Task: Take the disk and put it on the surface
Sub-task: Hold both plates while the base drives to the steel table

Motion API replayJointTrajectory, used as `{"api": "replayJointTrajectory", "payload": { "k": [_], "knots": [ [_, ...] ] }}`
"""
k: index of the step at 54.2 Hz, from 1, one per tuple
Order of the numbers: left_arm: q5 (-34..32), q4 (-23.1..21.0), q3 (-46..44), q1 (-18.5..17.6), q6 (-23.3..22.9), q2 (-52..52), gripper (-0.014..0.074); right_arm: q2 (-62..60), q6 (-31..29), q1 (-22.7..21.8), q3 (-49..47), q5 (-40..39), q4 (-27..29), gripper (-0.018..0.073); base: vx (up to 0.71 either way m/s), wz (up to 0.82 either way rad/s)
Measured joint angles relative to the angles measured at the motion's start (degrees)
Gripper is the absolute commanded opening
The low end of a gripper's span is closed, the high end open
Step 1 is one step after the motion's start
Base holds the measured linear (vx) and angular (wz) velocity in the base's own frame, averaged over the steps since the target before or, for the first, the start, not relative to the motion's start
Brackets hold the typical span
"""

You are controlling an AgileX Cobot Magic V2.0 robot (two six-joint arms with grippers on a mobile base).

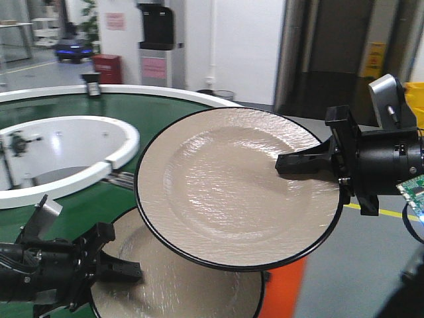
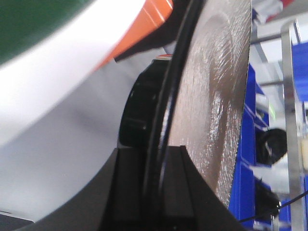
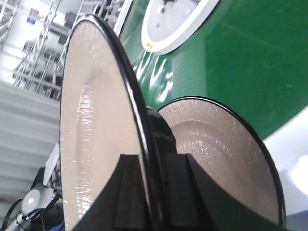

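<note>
Grips the upper plate by its right rim with the right claw, clamped on it, raised in the air and tilted. Pinches the lower plate at its left rim with the left claw, partly beneath the upper one, beside the green belt.

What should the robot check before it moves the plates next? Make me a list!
1. The right gripper clamps the upper plate by its rim: ok.
2. The left gripper clamps the lower plate by its rim: ok.
3. Plates not touching: cannot tell, they overlap.
4. Upper plate level: not ok, tilted.
5. Free spot on the surface: cannot tell, out of view.
</note>
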Motion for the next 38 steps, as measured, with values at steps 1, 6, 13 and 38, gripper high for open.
{"api": "replayJointTrajectory", "payload": {
  "k": [1,6,13,38],
  "knots": [
    [0.00,0.00,0.00,0.00,0.00,0.00,0.0000,0.00,0.00,0.00,0.00,0.00,0.00,-0.0008,-0.10,-0.60],
    [0.00,0.00,0.00,0.00,0.00,0.00,0.0000,0.00,0.00,0.00,0.00,0.00,0.00,-0.0008,-0.09,-0.61],
    [0.00,0.00,0.00,0.00,0.00,0.00,0.0000,0.00,0.00,0.00,0.00,0.00,0.00,-0.0008,-0.08,-0.63],
    [0.06,0.00,0.00,0.00,0.00,0.00,0.0001,0.00,0.00,0.00,0.00,0.00,0.00,-0.0008,-0.02,-0.58]
  ]
}}
